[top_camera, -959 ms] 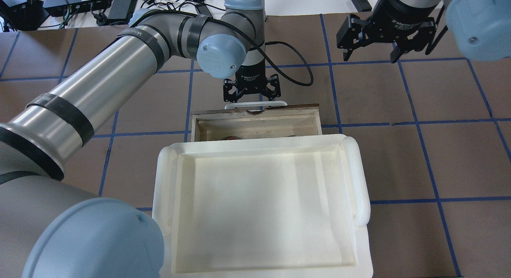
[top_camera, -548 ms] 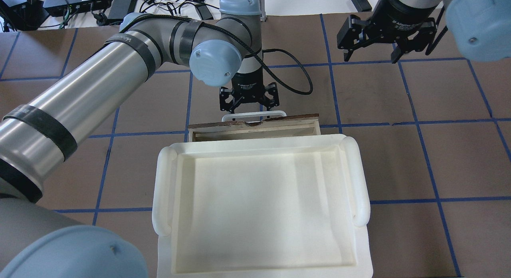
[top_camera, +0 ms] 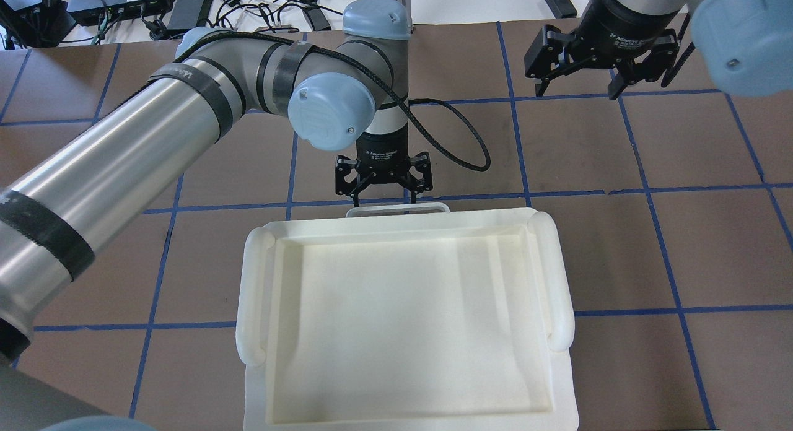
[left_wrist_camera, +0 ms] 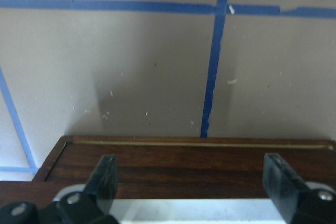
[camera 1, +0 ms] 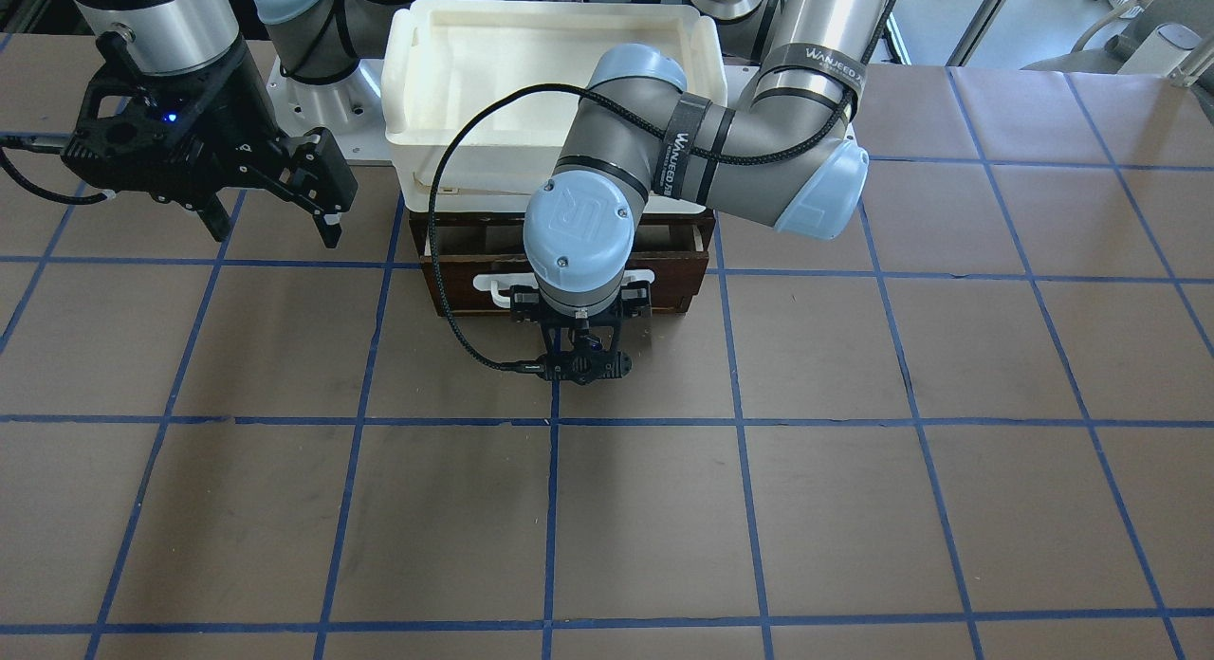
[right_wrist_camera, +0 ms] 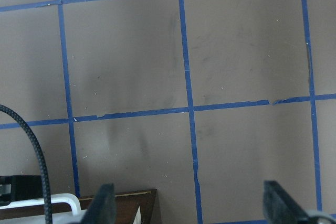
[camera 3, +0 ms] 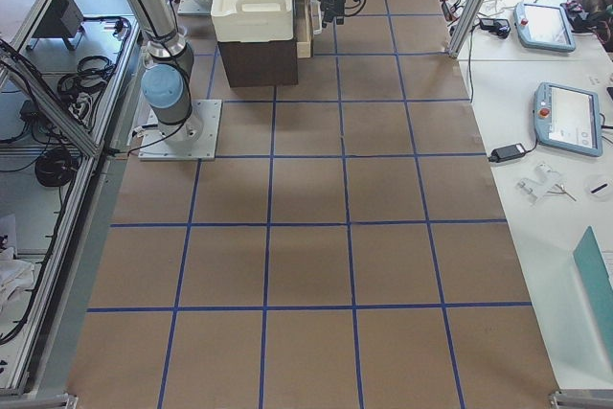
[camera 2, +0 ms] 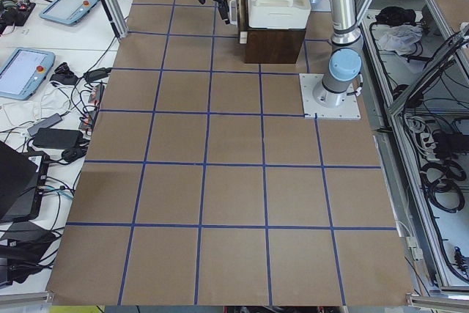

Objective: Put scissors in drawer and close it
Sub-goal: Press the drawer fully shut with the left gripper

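Observation:
The drawer [camera 1: 683, 271] is still partly open, its dark brown front facing out. From overhead only its white bar handle [top_camera: 396, 208] shows. My left gripper [top_camera: 384, 199] is open, pointing down right at the handle, with its fingers [left_wrist_camera: 107, 174] spread over the drawer front [left_wrist_camera: 194, 163]. The scissors are hidden. My right gripper [top_camera: 598, 72] is open and empty, hanging above the table far to the right of the drawer; it also shows in the front-facing view [camera 1: 275, 229].
A large white plastic tray [top_camera: 251, 295] sits on top of the dark wooden cabinet [camera 2: 275, 45] that holds the drawer. The left arm's black cable [top_camera: 461, 140] loops beside the wrist. Brown table with blue tape lines all around.
My left gripper moved toward the robot with the handle, and the drawer slid further in but is still partly open. The right arm has hardly moved.

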